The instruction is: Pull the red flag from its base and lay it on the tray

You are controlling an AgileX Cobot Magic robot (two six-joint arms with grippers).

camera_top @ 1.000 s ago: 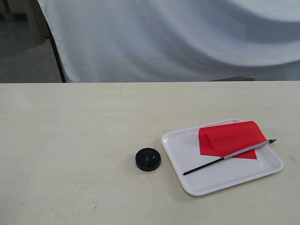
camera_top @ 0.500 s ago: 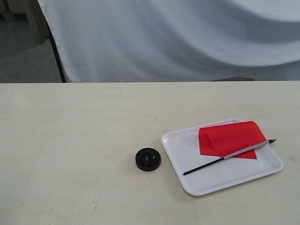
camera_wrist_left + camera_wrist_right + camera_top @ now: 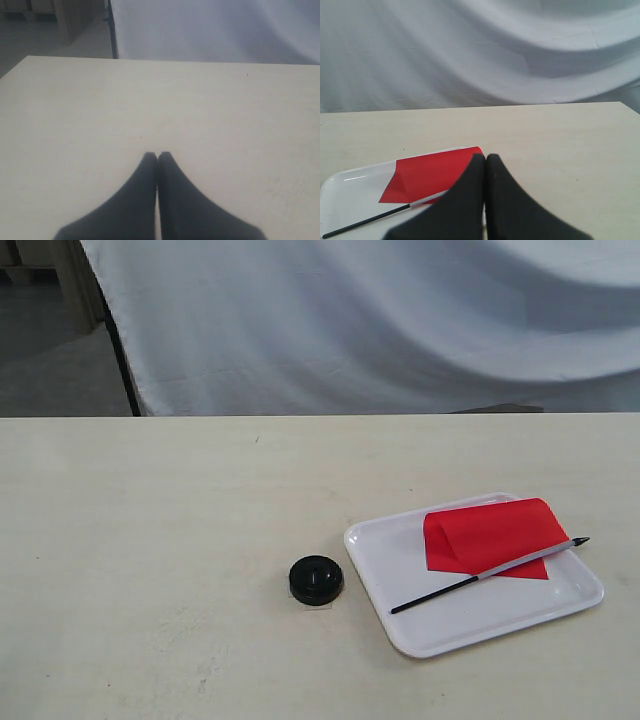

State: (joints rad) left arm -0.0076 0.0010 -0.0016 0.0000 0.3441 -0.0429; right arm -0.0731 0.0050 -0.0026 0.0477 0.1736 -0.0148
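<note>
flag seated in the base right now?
No, the red flag lies flat on the tray, apart from the base beside it.

Showing the left gripper [image 3: 158, 156] as two matte black fingers [image 3: 132, 205], soft and out of focus. Tapering to narrow rounded tips, flaring out into broad bases with outer edges curving wide. Running a thin pale seam between the pair. Showing the right gripper [image 3: 486, 157] the same way: two plain black fingers [image 3: 462, 202], smooth, rounded at the tips, widening sharply toward the bases. Splitting along a thin dark line down the middle. Reading flat black to charcoal across both pairs. Blurring too much for screws, cables or markings to be told.
</note>
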